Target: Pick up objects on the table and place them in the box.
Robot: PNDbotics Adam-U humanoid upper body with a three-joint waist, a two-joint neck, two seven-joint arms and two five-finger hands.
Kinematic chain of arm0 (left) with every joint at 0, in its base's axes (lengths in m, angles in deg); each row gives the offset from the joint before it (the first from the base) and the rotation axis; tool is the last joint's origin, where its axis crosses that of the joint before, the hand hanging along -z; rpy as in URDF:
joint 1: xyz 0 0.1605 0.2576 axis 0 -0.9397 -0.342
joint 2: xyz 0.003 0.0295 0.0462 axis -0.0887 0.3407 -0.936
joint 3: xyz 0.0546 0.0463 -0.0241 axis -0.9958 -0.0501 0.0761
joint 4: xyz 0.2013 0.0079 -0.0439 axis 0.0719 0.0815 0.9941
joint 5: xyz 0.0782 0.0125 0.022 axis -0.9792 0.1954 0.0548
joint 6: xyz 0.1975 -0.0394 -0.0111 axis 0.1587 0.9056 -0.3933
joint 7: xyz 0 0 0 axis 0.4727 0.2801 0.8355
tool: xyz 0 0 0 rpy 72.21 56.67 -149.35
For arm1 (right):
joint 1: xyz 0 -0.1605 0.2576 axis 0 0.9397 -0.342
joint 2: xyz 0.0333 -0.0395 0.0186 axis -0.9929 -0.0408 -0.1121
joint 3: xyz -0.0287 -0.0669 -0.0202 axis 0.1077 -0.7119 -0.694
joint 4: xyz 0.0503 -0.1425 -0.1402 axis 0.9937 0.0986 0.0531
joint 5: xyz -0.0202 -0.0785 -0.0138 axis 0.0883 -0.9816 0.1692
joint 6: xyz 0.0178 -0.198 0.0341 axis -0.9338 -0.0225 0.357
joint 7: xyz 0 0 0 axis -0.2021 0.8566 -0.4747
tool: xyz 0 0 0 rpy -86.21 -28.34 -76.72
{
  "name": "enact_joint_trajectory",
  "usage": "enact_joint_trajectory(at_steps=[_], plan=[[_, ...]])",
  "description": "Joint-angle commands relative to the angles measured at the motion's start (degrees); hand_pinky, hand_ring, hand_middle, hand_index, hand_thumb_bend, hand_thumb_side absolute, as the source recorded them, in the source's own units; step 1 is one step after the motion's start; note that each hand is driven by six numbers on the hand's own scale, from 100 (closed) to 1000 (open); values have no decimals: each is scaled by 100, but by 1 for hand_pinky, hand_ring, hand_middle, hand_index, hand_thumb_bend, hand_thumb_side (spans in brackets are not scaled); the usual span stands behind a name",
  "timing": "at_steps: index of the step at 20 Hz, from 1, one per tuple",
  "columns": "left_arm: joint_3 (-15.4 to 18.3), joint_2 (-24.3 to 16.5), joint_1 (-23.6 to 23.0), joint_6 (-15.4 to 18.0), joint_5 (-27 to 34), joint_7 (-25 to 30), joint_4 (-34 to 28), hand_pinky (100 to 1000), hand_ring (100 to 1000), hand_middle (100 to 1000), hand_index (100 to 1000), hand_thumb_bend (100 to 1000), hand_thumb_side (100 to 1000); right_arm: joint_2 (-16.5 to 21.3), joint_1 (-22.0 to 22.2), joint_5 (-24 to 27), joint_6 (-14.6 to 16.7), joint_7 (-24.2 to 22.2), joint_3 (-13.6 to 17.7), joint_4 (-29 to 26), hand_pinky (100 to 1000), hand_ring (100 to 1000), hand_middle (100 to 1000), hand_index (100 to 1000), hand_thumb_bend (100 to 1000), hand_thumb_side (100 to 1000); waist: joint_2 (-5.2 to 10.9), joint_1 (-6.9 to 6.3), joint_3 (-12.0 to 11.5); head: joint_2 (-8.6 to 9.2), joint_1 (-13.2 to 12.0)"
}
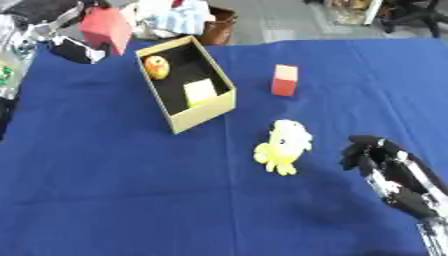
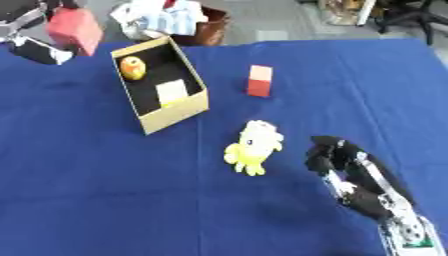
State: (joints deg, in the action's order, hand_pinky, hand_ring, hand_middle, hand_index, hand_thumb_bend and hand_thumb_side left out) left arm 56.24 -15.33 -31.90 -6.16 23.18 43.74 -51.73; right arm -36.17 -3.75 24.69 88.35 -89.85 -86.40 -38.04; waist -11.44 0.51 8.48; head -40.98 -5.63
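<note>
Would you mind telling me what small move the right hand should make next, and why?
Probably reach left to the yellow plush toy. The right hand hovers just beside it, fingers curled and holding nothing, while the toy lies on the blue cloth outside the box.

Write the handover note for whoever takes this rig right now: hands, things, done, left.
Right hand: empty, fingers curled, low over the blue cloth just right of the yellow soft toy, not touching it.
Left hand: at the top-left corner of the view, up near a pink block.
Box: open, toward the table's far side, left of centre; holds a round yellow-orange thing at its far end and a pale yellow block nearer.
Done: those two are in.
Left: the soft toy, lying on the cloth in front of the box to its right, and the red block, upright to the right of the box. The toy looks like the likely next pick.
</note>
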Motion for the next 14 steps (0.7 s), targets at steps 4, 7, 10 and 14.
enact_joint_trajectory(at_steps=[4, 7, 10, 14], plan=[[-331, 413, 325, 53, 65, 267, 63, 765, 598, 531, 797, 100, 259, 66, -64, 11, 23, -61, -22, -24, 605, 627, 632, 827, 100, 455, 181, 33, 51, 55, 26], [-399, 660, 409, 80, 26, 275, 300, 765, 601, 534, 804, 100, 259, 57, -64, 16, 24, -70, -32, -19, 605, 627, 632, 827, 100, 455, 185, 36, 78, 52, 25], [-460, 864, 469, 111, -57, 207, 446, 766, 605, 539, 808, 100, 258, 51, -63, 19, 22, -87, -49, -14, 605, 627, 632, 827, 100, 455, 184, 35, 101, 53, 30], [-513, 1076, 494, 130, -249, 87, 632, 766, 608, 546, 819, 100, 261, 38, -66, 28, 20, -105, -61, -14, 605, 626, 632, 827, 100, 454, 179, 35, 148, 55, 14]])
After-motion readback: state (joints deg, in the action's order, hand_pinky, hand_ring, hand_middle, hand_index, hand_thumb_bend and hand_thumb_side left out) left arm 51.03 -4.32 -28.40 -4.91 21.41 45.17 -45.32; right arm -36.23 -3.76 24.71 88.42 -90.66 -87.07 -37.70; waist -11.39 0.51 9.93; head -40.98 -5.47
